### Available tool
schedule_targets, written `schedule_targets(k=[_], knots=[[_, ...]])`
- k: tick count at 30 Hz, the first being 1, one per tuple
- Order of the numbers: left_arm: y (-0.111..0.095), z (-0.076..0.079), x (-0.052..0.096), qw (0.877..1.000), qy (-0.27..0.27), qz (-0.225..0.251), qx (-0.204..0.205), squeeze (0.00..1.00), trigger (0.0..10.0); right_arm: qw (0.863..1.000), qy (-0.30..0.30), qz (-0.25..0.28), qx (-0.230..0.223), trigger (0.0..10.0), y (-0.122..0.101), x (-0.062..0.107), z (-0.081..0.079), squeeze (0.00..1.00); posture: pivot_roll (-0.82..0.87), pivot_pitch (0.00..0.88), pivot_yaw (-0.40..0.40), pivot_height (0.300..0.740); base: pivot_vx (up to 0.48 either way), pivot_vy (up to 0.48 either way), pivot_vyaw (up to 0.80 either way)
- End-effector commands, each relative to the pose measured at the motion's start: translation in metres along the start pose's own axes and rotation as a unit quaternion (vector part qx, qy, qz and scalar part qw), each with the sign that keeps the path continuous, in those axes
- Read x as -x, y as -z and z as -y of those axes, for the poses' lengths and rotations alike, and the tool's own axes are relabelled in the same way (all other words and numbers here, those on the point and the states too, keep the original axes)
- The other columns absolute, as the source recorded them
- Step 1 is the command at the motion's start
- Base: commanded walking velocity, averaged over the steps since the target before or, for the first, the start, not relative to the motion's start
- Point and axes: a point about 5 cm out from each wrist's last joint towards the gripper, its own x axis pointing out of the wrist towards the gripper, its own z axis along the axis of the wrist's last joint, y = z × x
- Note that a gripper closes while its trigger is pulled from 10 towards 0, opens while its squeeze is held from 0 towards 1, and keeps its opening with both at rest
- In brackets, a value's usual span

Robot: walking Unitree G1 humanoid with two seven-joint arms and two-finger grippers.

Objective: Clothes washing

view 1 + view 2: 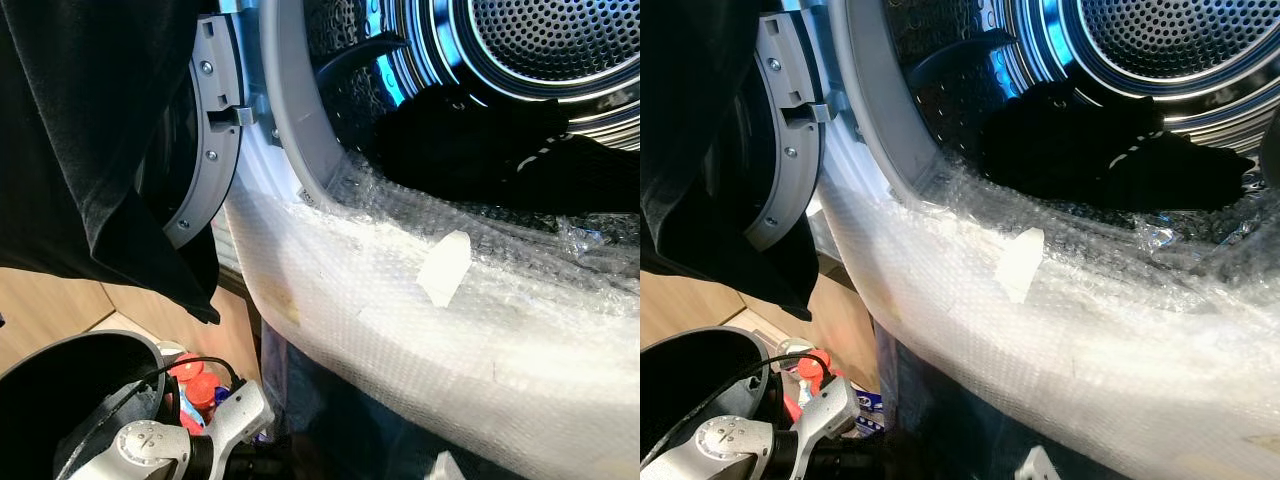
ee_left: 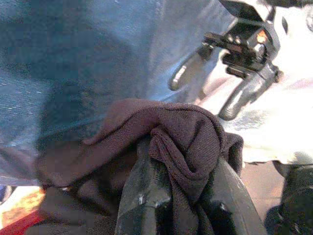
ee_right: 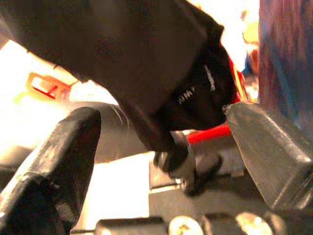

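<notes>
Nearby, left gripper (image 2: 171, 196) clamps dark garment (image 2: 186, 137); right gripper (image 3: 161, 147) gapes; bubble wrap (image 1: 450, 320) covers washer's front.

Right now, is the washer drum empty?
No: dark clothes already lie in the bottom of the drum, behind the bubble wrap draped over the door opening.

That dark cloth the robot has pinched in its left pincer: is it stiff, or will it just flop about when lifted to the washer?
Probably floppy: the dark cloth bunches in soft folds around the left pincer. It looks light, and its knit surface seems unlikely to slip. Its loose hanging edge might snag on the bubble wrap over the washer's rim.
</notes>
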Motion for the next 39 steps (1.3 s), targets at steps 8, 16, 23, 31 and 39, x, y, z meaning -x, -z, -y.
schedule_targets(k=[8,16,23,31,39], knots=[[-0.024,0.004,-0.018,0.998,0.03,0.03,-0.04,0.0,0.0,0.994,-0.096,0.045,0.016,10.0,-0.017,-0.014,-0.03,1.0,-0.01,0.0,0.028,0.74,0.0,0.0,0.0],[-0.037,0.002,-0.036,0.996,0.034,0.041,-0.07,0.0,0.0,0.996,-0.059,0.045,0.04,10.0,-0.032,-0.024,-0.03,1.0,-0.02,0.0,0.037,0.74,0.0,0.0,0.0],[-0.051,0.003,-0.052,0.994,0.039,0.063,-0.083,0.0,0.0,0.996,-0.059,0.059,0.038,10.0,-0.043,-0.032,-0.031,1.0,-0.02,0.0,0.027,0.74,0.0,0.0,0.0],[-0.064,-0.004,-0.065,0.992,-0.007,0.091,-0.092,0.0,0.0,0.995,-0.077,0.059,0.032,10.0,-0.042,-0.032,-0.038,1.0,-0.03,0.0,0.031,0.74,0.0,0.0,0.0],[-0.073,0.0,-0.08,0.989,-0.037,0.125,-0.076,0.0,0.0,0.997,-0.025,0.066,0.038,10.0,-0.045,-0.037,-0.03,1.0,-0.04,0.0,0.034,0.74,0.0,0.0,0.0]])
